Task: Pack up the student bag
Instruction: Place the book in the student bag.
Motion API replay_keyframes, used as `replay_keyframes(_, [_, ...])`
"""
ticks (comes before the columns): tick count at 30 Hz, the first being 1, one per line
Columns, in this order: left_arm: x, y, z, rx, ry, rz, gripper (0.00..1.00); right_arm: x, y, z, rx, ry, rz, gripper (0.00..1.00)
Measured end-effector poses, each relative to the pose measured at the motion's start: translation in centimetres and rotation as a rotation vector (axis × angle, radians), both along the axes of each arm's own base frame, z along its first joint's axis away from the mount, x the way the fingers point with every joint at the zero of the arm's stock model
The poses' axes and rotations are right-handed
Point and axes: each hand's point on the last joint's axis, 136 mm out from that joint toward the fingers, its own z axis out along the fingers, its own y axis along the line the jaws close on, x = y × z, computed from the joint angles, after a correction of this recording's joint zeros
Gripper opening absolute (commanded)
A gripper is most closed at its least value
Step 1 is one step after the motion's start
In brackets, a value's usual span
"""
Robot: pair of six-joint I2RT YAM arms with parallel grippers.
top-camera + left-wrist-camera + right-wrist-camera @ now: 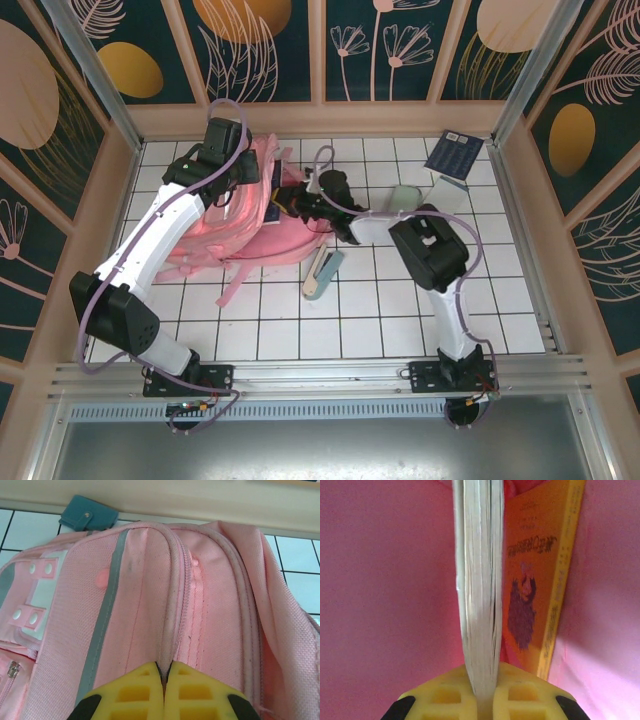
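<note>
two tools are busy: the left tool [163, 676] is pinched together on a piped seam [172, 605] by the zip [192, 615] of the student bag [285, 240], lying on the worktop [400, 310] at back left, and the right tool [482, 692] clamps a book [479, 580] by its page edge inside it. soft and floppy, the bag likely sags unless held by such a stiff seam.

The student bag [262, 235] lies on the table [350, 320], left of centre and toward the back. The left gripper [163, 672] sits on its upper ridge, jaws pinching a fabric fold. The right gripper [481, 692] reaches into the bag from the right, jaws clamping a book [479, 580]; a second book [540, 580] stands just right of it inside. A wallet [89, 516] lies behind the bag, by the wall.
</note>
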Motion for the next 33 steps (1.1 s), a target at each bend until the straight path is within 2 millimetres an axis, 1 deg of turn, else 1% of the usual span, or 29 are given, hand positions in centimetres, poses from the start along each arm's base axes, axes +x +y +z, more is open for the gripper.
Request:
replay_keyframes(4, [-0.1,-0.2,0.0,-0.017,0.005,-0.002,0.0,1.5,3.4,-1.7,-0.008,0.008,-0.012,0.0])
replay_keyframes(8, [-0.1,-0.3,0.0,-0.026,0.007,0.0,0.0,2.6,6.4,-4.2,-0.049,0.038,-0.014,0.0])
replay_keyframes(11, [-0.1,-0.4,-0.1,-0.032,0.01,0.001,0.0,2.6,8.6,-5.8,-0.093,0.053,0.006,0.13])
replay_keyframes(12, [-0.1,-0.4,-0.1,-0.034,0.01,0.0,0.0,2.5,9.5,-6.0,-0.109,0.05,0.019,0.23])
replay_keyframes(13, [-0.1,-0.4,-0.1,-0.035,0.01,0.001,0.0,2.4,10.1,-6.0,-0.118,0.048,0.029,0.33])
replay_keyframes(14, [-0.1,-0.3,-0.1,-0.036,0.01,0.003,0.0,2.2,10.8,-5.8,-0.128,0.04,0.042,0.41])
replay_keyframes(16, [0.0,-0.1,-0.1,-0.036,0.008,0.009,0.0,1.9,11.4,-5.1,-0.145,0.021,0.063,0.5])
replay_keyframes(17, [0.0,0.0,0.0,-0.037,0.005,0.011,0.0,1.9,11.5,-4.6,-0.148,0.009,0.07,0.53])
replay_keyframes(19, [-0.1,0.2,0.0,-0.036,0.003,0.014,0.0,1.7,11.4,-4.6,-0.166,-0.003,0.078,0.58])
replay_keyframes(21, [-0.2,0.2,-0.1,-0.036,0.003,0.014,0.0,1.2,10.8,-4.9,-0.198,-0.004,0.085,0.63])
replay_keyframes(25, [-0.2,0.2,-0.2,-0.034,0.0,0.016,0.0,0.4,9.1,-5.3,-0.272,-0.002,0.1,0.66])
replay_keyframes(28, [-0.2,0.3,-0.4,-0.035,-0.001,0.016,0.0,-0.2,7.4,-5.3,-0.326,-0.008,0.108,0.67])
replay_keyframes(31, [-0.4,0.3,-0.8,-0.035,-0.001,0.015,0.0,-1.0,5.4,-4.5,-0.36,-0.022,0.107,0.67])
replay_keyframes(33, [-0.4,0.2,-1.1,-0.037,-0.003,0.013,0.0,-1.4,3.8,-3.7,-0.379,-0.033,0.1,0.67])
